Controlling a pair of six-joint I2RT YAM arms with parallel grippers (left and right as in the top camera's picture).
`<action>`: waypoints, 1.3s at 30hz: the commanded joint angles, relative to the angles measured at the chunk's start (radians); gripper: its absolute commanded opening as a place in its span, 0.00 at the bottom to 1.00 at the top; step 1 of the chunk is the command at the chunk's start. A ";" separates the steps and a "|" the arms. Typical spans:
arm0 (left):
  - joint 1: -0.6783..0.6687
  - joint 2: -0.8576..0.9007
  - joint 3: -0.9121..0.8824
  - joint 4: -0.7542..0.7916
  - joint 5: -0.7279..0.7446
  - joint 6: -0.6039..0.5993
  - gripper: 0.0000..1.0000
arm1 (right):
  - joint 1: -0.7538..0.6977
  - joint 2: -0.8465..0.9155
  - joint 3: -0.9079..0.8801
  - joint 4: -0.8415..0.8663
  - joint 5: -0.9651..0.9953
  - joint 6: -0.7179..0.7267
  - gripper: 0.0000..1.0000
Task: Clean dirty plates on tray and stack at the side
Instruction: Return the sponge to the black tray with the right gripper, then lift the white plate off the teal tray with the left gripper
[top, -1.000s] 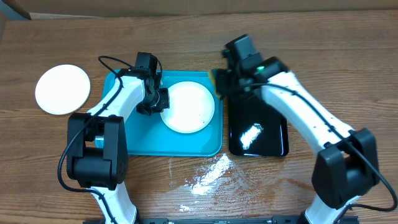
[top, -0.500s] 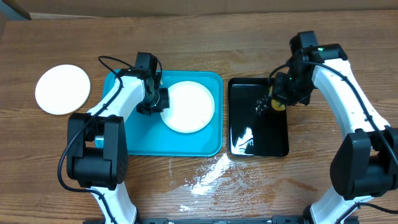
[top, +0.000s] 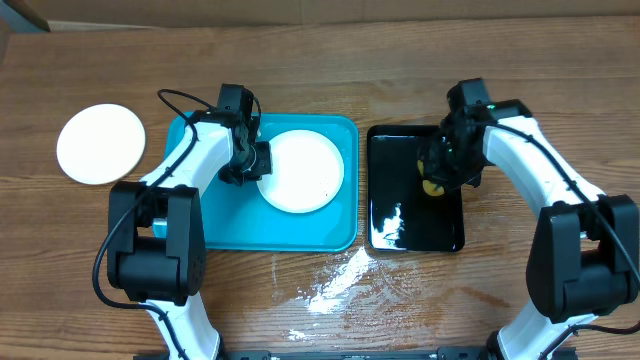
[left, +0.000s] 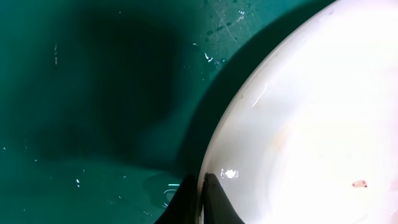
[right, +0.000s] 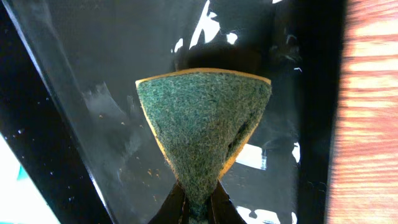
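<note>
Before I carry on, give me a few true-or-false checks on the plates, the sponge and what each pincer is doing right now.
1. The left pincer is shut on the rim of the white plate lying in the turquoise tray. True.
2. The right pincer is empty. False: it is shut on a green and yellow sponge.
3. The sponge is over the black tray. True.
4. A second plate sits in the black tray. False: it lies on the wooden table, left of the turquoise tray.
5. The white plate is spotless. False: the left wrist view shows a small speck on it.
</note>
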 joint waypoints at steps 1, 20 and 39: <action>0.007 -0.010 0.041 -0.033 -0.095 -0.013 0.04 | 0.027 -0.018 -0.040 0.056 0.019 -0.018 0.04; -0.012 -0.162 0.176 -0.120 -0.288 0.014 0.04 | 0.088 -0.018 -0.123 0.184 0.097 -0.075 0.04; -0.402 -0.296 0.176 0.004 -0.439 -0.019 0.04 | 0.069 -0.018 -0.123 0.032 0.040 0.048 0.04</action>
